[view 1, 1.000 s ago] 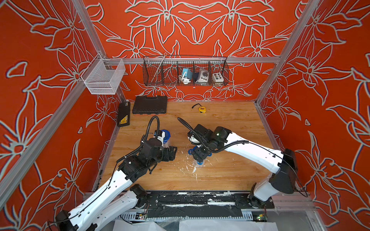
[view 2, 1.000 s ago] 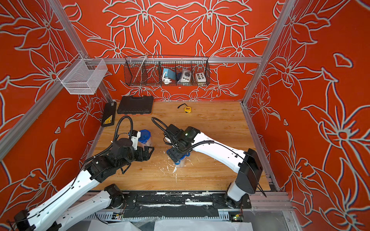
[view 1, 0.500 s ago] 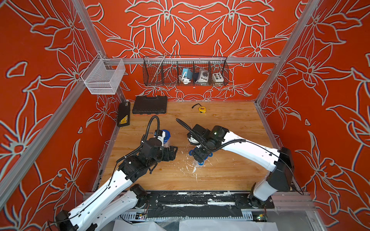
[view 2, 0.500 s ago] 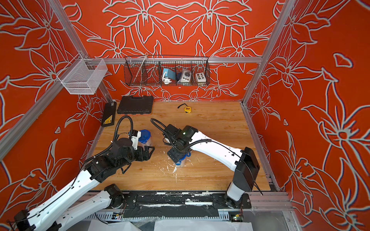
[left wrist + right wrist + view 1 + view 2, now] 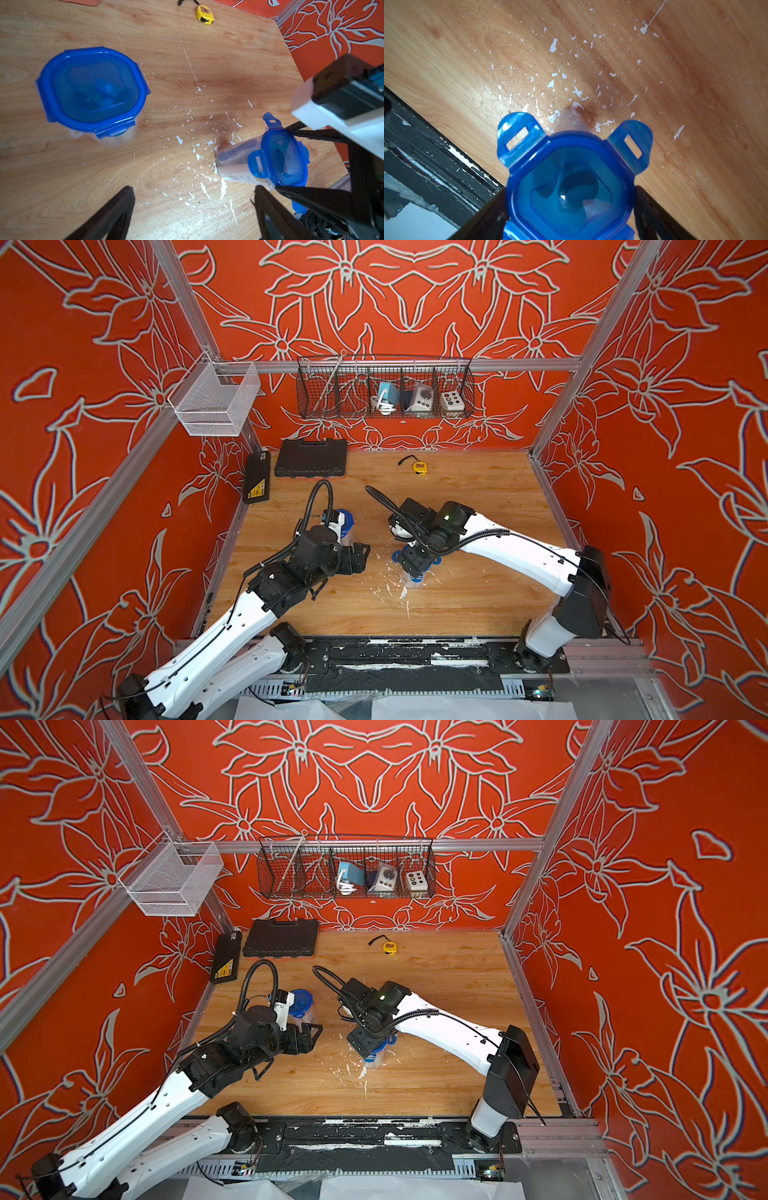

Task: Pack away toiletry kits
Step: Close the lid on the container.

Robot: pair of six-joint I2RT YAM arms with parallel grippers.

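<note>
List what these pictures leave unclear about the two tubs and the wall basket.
Contents of the clipped tub: left wrist view, tinted lid blurs them.
Whether the right fingers press the unclipped tub: right wrist view, frame edge cuts them off.
Unclipped tub's body: top views, right arm covers it.
Wire basket items: top views, too small.
</note>
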